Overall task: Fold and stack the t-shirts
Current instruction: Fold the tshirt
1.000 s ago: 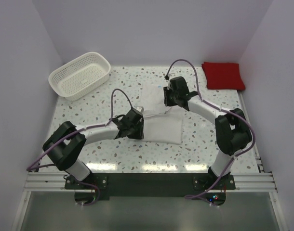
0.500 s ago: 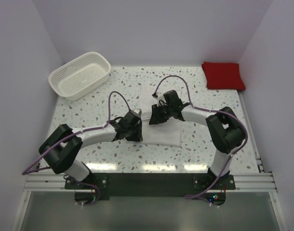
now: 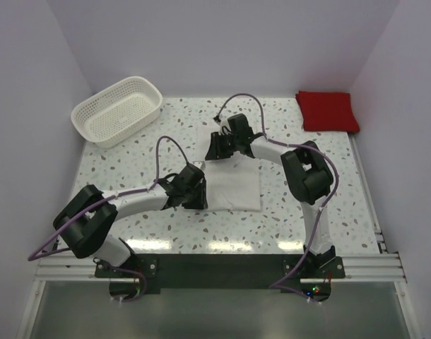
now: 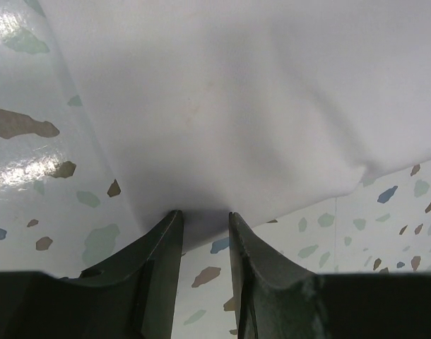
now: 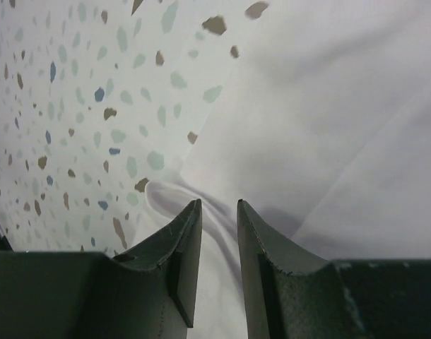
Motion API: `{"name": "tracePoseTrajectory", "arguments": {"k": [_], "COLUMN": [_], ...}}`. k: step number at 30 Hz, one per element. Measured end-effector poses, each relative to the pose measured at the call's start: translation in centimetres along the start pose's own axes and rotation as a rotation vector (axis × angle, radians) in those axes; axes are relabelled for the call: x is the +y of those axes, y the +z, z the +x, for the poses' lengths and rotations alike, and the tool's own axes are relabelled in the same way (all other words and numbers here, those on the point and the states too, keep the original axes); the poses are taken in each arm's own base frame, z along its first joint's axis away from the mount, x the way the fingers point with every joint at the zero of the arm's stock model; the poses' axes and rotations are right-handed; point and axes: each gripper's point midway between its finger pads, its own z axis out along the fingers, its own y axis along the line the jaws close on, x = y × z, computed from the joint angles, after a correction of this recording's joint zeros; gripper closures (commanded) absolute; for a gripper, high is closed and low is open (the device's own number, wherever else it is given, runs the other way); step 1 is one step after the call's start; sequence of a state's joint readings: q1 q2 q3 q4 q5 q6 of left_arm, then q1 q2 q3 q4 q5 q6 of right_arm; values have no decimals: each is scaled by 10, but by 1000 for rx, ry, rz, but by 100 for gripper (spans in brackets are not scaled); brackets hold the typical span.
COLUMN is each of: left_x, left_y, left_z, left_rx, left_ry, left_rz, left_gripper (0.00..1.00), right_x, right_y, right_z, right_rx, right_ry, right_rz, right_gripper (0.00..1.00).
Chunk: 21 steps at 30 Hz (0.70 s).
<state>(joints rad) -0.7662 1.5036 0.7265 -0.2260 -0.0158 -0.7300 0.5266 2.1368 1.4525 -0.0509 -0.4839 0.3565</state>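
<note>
Part open at the near-left edge of the white t-shirt (image 3: 237, 187), the left gripper (image 4: 202, 215) lies low; the right gripper (image 5: 219, 206) straddles a far-corner wrinkle, its hold impossible to tell.

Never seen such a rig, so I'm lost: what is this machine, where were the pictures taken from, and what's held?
Two robot arms stand at the near edge of a speckled table. One picture looks down from above; the close-ups come from cameras on each wrist. On the table lie a white t-shirt, a folded red t-shirt far right and a white lattice basket far left. The left end effector is part open at the white t-shirt's edge; the right end effector straddles a crease of it, grip unclear.
</note>
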Motion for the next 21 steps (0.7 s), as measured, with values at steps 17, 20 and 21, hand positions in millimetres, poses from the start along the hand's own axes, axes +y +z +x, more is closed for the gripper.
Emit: {"name": "tracePoseTrajectory", "arguments": {"k": [17, 20, 21], "left_x": [24, 22, 20], "left_y": [-33, -18, -11], "left_z": [-71, -95, -102], "left_rx": [-191, -215, -221], "left_ry": [-130, -136, -136], "left_rz": [20, 42, 51], "left_gripper": [69, 72, 72], "right_x": [-55, -56, -59], "right_y": [-131, -128, -125], "right_z": [21, 30, 32], "right_rx": [-143, -123, -114], "right_ry": [280, 311, 326], "right_rz": [6, -30, -41], "right_gripper": [64, 64, 64]}}
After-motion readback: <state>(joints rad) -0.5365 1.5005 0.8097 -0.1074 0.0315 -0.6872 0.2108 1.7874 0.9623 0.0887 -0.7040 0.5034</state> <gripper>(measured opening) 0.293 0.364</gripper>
